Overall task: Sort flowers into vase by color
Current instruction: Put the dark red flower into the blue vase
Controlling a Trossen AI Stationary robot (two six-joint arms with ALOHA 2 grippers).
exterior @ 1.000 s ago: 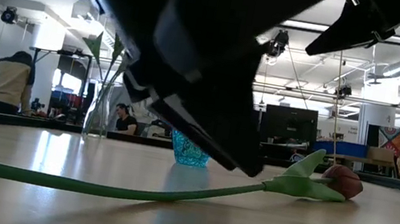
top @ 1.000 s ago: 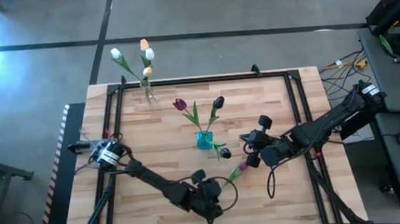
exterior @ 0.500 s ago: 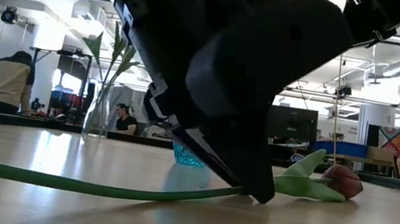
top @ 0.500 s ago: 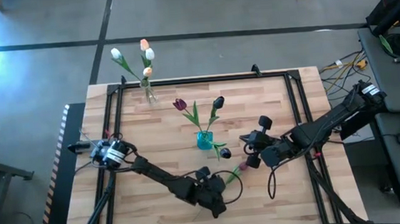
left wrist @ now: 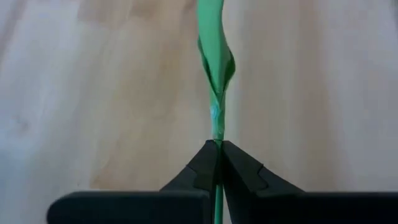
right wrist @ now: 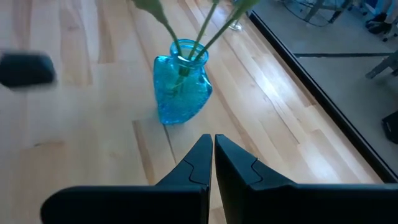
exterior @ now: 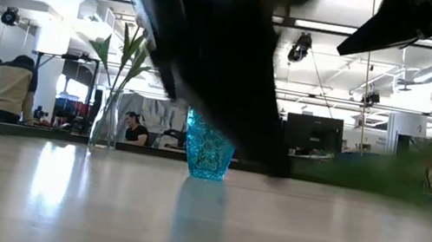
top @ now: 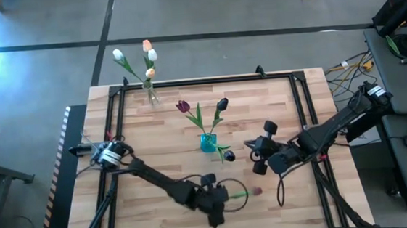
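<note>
Reaching low, the left pincer (left wrist: 217,163) clamps a tulip stem (left wrist: 217,121).

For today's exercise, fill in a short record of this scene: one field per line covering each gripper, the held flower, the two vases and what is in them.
left gripper: shut on the stem of a tulip, near the table's front edge
held tulip: dark maroon head
right gripper: shut, empty, beside the blue vase
blue vase: mid-table, holds dark purple tulips
clear vase: back edge, holds white and peach tulips
</note>
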